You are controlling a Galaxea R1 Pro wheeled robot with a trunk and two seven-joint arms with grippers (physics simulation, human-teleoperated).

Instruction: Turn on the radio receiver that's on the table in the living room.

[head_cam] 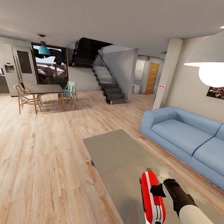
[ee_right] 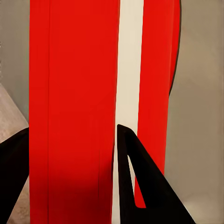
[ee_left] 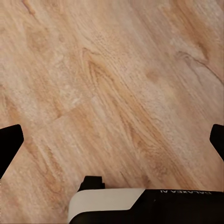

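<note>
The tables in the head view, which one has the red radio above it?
The grey coffee table beside the blue sofa, close to the camera, has the radio receiver held above it. The dark dining table stands far back among wooden chairs.

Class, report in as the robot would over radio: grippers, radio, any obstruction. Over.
Right gripper at the radio receiver, fingers against its red side. Left gripper open over floor. Radio held above grey table. Nothing obstructing.
</note>
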